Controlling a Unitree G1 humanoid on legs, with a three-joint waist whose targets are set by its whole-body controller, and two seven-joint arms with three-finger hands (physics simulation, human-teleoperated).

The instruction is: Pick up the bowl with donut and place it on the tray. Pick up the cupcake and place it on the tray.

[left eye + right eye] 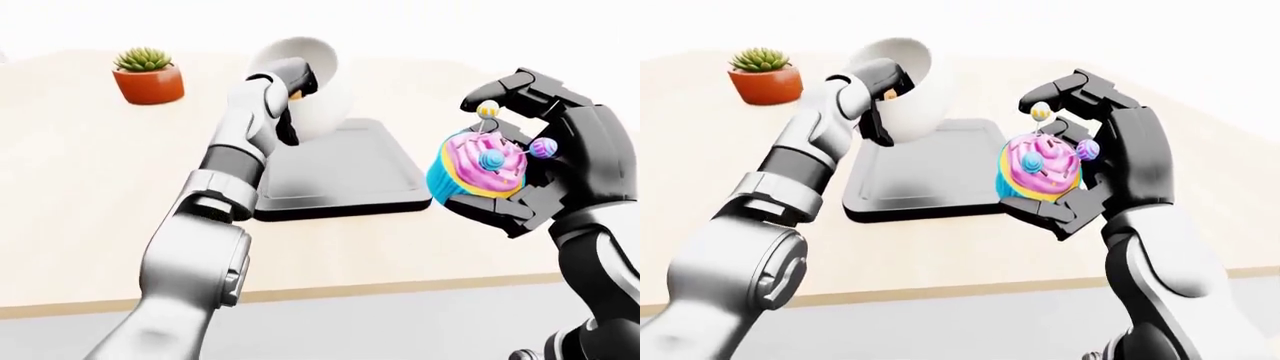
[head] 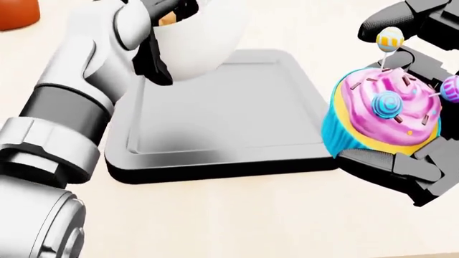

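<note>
Cupcake (image 2: 383, 115) sits clasped in right hand (image 2: 409, 107); left hand (image 1: 290, 82) grips bowl (image 1: 310, 90) above tray (image 2: 215, 107).

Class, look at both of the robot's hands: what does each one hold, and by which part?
Left hand grips the white bowl at its rim. Right hand holds the cupcake by its blue wrapper, fingers beneath and around.
</note>
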